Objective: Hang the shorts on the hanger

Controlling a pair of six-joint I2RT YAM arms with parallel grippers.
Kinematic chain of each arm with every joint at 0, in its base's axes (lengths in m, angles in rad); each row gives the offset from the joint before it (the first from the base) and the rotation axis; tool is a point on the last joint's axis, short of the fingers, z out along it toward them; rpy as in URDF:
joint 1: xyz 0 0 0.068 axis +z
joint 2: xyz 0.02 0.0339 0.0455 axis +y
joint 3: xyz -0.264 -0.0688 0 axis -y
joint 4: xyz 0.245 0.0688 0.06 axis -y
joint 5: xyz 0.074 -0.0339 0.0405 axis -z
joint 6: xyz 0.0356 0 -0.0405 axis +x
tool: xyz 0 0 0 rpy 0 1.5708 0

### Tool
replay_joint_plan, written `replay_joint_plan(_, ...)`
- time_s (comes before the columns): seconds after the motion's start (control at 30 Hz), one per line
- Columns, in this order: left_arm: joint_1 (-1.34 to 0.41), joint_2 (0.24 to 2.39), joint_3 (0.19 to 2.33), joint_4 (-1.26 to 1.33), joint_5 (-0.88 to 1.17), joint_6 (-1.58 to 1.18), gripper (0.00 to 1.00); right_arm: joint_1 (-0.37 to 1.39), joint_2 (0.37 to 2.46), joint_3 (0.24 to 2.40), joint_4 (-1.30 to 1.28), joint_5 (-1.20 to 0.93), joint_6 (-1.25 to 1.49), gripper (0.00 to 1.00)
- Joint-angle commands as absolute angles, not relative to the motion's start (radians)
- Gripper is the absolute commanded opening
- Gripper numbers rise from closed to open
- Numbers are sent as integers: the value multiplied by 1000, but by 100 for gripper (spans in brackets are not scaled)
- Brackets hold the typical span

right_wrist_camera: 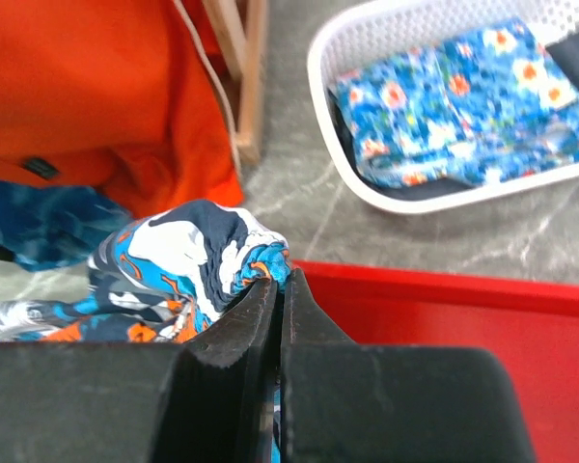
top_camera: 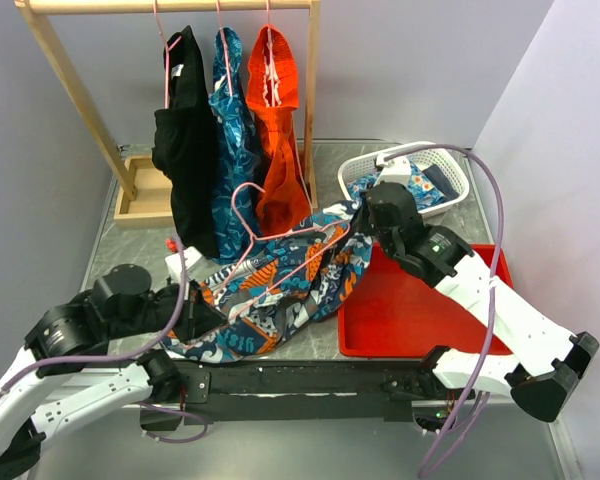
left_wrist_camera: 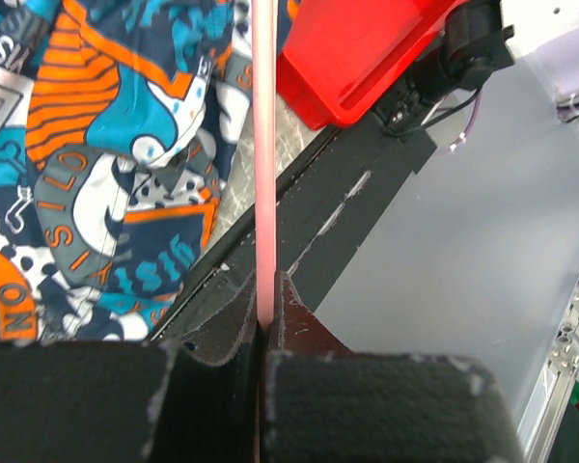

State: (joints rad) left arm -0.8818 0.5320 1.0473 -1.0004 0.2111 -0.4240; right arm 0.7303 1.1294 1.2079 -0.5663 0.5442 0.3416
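1. The left tool (left_wrist_camera: 265, 313) is closed on the thin wire of the pink hanger (left_wrist_camera: 263, 145), near the front edge of the bench (top_camera: 125, 250).
2. The right tool (right_wrist_camera: 278, 280) pinches a bunched edge of the shorts (top_camera: 280, 285), just beside the red tray (top_camera: 410, 310).
3. The shorts lie spread on the bench between both arms, and the wire of the hanger crosses over the cloth.

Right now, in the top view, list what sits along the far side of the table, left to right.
wooden tray → black garment → teal garment → orange garment → white basket
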Motion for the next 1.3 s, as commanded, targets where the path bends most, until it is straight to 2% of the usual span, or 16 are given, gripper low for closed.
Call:
replay_joint_plan(0.0,-896,574,1080,-962,183,-423,1,742,1137,1307,-551,538,288,0)
replay_joint_plan(0.3,-897,614,1100,-930,138,-431,1,900,1164,1348,-575,558,207,0)
replay_joint_plan(0.53,-897,643,1069,-838,160,-442,1,1046,1245,1495,-598,529,167,0)
replay_joint_plan(0.77,-903,611,933,-626,134,-509,1,1176,1351,1672,-607,460,170,0)
replay_joint_plan(0.9,-923,586,841,-494,81,-546,1,1206,1376,1697,-598,394,176,0)
replay_joint_plan(1.0,-957,561,770,-382,26,-574,1,1203,1368,1677,-609,455,218,0)
replay_joint_plan(1.1,-1005,557,718,-301,-33,-584,1,1178,1339,1641,-650,505,299,16)
replay_joint_plan(1.13,-1014,563,715,-278,-52,-589,1,1149,1310,1626,-652,491,319,25)
replay_joint_plan(1.2,-1043,586,729,-267,-99,-587,1,1125,1276,1573,-640,468,377,36)
replay_joint_plan(1.23,-1060,598,726,-250,-122,-600,1,1100,1244,1556,-635,430,391,46)
replay_joint_plan(1.27,-1078,606,721,-233,-135,-603,1,1095,1230,1536,-635,416,415,50)
